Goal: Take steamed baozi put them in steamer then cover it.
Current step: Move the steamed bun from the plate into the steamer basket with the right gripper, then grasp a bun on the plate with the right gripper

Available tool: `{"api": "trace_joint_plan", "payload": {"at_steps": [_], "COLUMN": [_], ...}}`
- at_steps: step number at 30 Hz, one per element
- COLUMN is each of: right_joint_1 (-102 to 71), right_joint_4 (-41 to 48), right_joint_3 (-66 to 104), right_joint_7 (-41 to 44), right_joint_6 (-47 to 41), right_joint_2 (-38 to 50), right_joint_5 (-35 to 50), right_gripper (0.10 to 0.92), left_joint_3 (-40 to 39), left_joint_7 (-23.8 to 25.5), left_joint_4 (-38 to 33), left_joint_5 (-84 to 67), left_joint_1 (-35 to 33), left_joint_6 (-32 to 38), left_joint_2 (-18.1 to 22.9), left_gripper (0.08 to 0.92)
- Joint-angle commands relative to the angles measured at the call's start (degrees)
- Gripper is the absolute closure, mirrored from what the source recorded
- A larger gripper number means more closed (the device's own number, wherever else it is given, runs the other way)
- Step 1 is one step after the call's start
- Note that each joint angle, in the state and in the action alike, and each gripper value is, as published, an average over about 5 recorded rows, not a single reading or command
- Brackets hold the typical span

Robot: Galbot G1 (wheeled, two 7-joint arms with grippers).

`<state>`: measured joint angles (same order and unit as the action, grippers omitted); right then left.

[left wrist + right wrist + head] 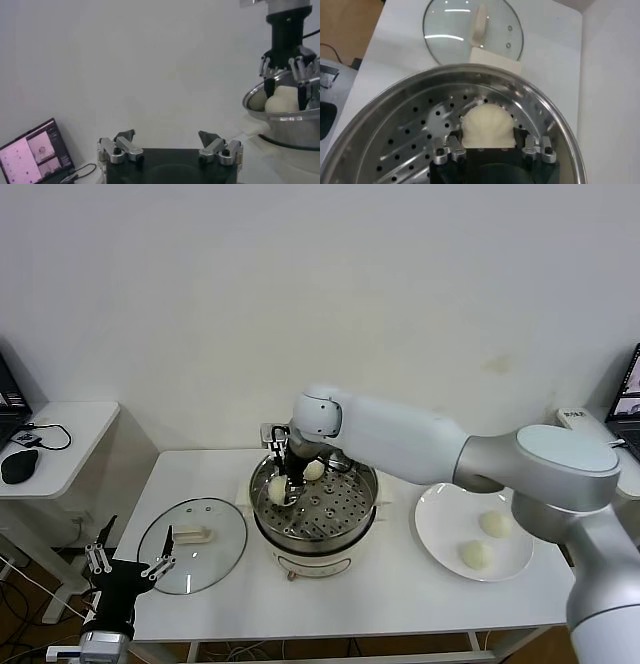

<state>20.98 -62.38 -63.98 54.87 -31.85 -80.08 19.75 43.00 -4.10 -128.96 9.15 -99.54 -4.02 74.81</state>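
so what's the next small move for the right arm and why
Probably finish opening the right end effector and lift straight up: the baozi between its fingers already sits on the steamer tray, and two more wait on the plate.

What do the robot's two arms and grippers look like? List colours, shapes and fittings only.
The right arm has smooth white rounded shells joined by a grey elbow section. The right gripper is black, with silver metal linkages. The left gripper has a black body, silver linkages with dark tips, and sits on a silver-grey wrist.
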Motion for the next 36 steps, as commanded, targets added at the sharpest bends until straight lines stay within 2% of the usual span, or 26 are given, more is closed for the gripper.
{"api": "trace_joint_plan", "payload": {"at_steps": [1, 4, 7, 13, 23, 30, 36], "right_joint_1": [-1.1, 0.0, 1.9, 7.8, 13.8, 9.6, 0.2], "right_joint_4": [2.1, 0.6, -1.8, -7.4, -21.3, -26.5, -28.7], "right_joint_3": [0.3, 0.5, 0.7, 0.9, -0.6, 1.0, 6.0], "right_joint_7": [-0.2, 0.9, 4.1, 10.1, 13.2, 15.1, 15.8], "right_joint_6": [-0.6, -0.5, 1.0, 6.9, 11.2, 14.6, 17.3], "right_joint_2": [-1.8, -0.1, 2.7, 11.3, 32.3, 46.9, 54.6], "right_joint_5": [-0.3, -0.5, -1.7, -5.3, -5.8, -12.0, -19.7], "right_gripper": [0.324, 0.246, 0.209, 0.203, 0.202, 0.203, 0.203], "left_joint_3": [0.1, 0.1, 0.1, 0.1, -0.7, -2.4, -3.3], "left_joint_7": [0.0, 0.0, 0.0, 0.0, 0.1, 0.1, 0.1], "left_joint_4": [-0.1, -0.2, -0.4, -0.5, -0.8, -0.7, -0.6], "left_joint_5": [0.0, 0.0, 0.1, 0.0, 0.1, 0.4, 0.9], "left_joint_1": [-0.1, -0.2, -0.3, -0.5, -0.2, 0.0, -0.4], "left_joint_6": [0.0, 0.0, 0.0, 0.0, -0.1, -0.1, -0.1], "left_joint_2": [0.0, 0.1, 0.2, -0.1, -0.8, -0.9, -0.5], "left_gripper": [0.177, 0.177, 0.177, 0.177, 0.177, 0.177, 0.177]}}
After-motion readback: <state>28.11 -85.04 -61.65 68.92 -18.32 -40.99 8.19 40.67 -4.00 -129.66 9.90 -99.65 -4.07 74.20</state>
